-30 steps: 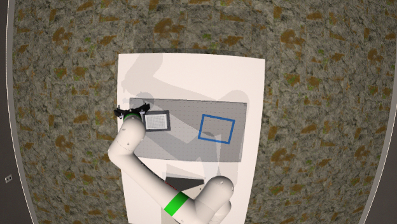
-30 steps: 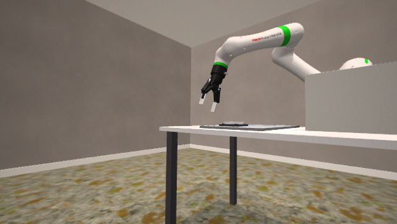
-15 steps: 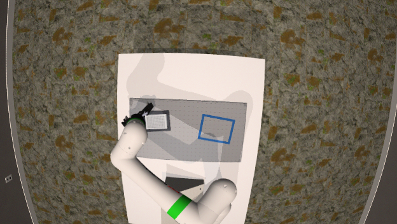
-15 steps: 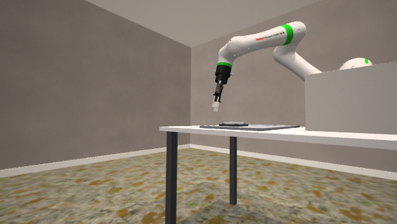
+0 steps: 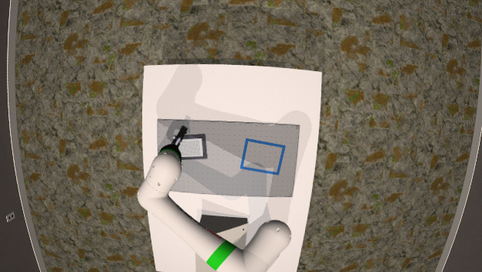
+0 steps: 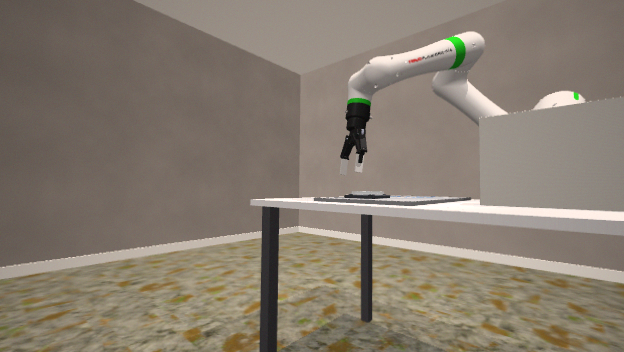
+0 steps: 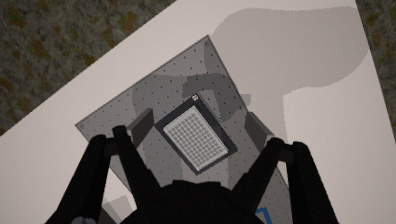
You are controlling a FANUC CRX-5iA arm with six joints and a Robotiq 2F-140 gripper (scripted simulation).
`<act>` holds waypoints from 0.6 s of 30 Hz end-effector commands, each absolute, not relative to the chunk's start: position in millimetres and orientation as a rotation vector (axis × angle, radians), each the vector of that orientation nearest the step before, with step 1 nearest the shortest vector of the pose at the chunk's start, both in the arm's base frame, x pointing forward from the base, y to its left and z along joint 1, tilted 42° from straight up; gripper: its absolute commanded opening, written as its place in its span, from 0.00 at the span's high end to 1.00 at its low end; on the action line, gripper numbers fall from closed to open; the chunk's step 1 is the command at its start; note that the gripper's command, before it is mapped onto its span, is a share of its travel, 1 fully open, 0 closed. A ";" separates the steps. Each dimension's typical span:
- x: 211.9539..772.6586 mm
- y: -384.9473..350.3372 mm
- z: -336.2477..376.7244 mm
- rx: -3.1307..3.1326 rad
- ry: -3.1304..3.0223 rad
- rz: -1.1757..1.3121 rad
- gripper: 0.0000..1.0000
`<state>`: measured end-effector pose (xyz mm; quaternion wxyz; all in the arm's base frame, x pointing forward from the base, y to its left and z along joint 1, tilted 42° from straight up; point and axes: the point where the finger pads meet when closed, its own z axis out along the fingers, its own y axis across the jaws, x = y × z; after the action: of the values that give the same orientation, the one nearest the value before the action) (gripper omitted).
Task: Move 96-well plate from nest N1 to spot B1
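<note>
You see a white worktop (image 6: 450, 212) on black square legs (image 6: 269, 280) standing on a mottled brown-and-green floor (image 6: 125, 305), enclosed by plain grey-brown walls (image 6: 125, 140) with white skirting (image 6: 100, 256), with a grey partition panel (image 6: 550, 155) at its right end.

A white rectangular 96-well plate (image 5: 191, 147) lies flat, wells up, seated in a dark square-framed plate nest (image 5: 203, 146) at the grey perforated deck's (image 5: 232, 181) left end. The blue taped outline (image 5: 242, 154) lies well apart, slightly skewed.
</note>
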<state>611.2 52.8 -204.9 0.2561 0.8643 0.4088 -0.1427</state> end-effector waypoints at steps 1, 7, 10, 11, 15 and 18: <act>601.6 46.1 -198.0 2.267 1.259 -0.469 0.00; 590.8 38.2 -190.3 2.181 1.398 -0.546 0.00; 583.1 32.6 -184.8 2.112 1.500 -0.605 0.00; 579.6 30.0 -182.2 2.088 1.533 -0.624 0.00; 569.0 22.2 -174.1 1.988 1.664 -0.703 0.00; 561.8 16.9 -168.5 1.910 1.759 -0.762 0.00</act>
<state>570.0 22.6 -175.1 0.2280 0.7221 0.6017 -0.2541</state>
